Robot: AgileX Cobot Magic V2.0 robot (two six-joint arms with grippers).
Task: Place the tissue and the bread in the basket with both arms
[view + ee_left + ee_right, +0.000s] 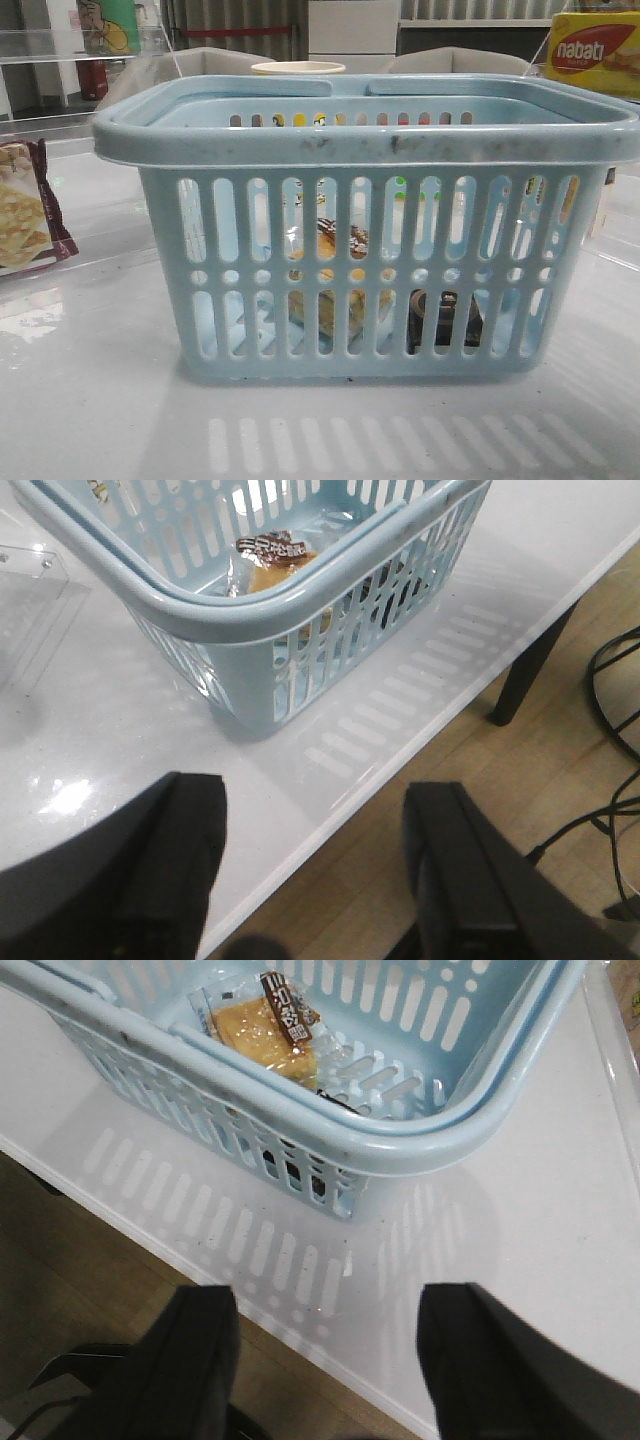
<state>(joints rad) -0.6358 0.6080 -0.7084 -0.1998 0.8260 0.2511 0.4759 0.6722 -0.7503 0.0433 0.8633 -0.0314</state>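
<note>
The pale blue basket (370, 145) stands in the middle of the table. Inside it lies the wrapped golden bread (325, 290), seen through the slots, with the small dark tissue (445, 318) on the floor to its right. In the left wrist view the bread (270, 565) rests inside the basket (300, 600). My left gripper (315, 870) hovers open and empty over the table's front edge. In the right wrist view the bread (265, 1025) lies in the basket (400, 1140), and a dark sliver of the tissue (332, 1097) shows by the rim. My right gripper (325, 1360) is open and empty.
A cracker packet (25, 215) lies at the far left and a yellow nabati box (595, 50) at the back right. A cream cup (298, 68) stands behind the basket. A clear stand (30, 590) sits beside it. Black cables (620, 680) run on the floor.
</note>
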